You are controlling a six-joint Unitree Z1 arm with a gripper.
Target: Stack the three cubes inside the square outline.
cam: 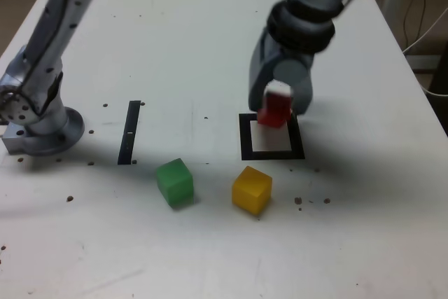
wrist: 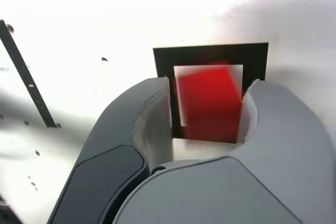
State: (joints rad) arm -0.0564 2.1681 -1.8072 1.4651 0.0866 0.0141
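Exterior view: the red cube (cam: 274,108) is at the fingers (cam: 281,106), over the far part of the square outline (cam: 246,146).
Fingers: apart, one on each side of the red cube; in the wrist view a strip of frame and white shows between it and one finger, so no firm clamp is seen. Contact with the other finger cannot be told.
Red cube: blurred and slanted against the frame, perhaps moving or slipping; whether it touches the counter (cam: 364,229) is unclear.
Square outline: the likely reason for the arm's position, as the bottom cube needs to sit within it.
Green cube (cam: 175,181) and yellow cube (cam: 252,190): on the counter, apart from each other and outside the frame, leaving the stacking spot free for the red one.
Risk: a skewed base would make the upper two harder to balance, so squaring it up seems wise.
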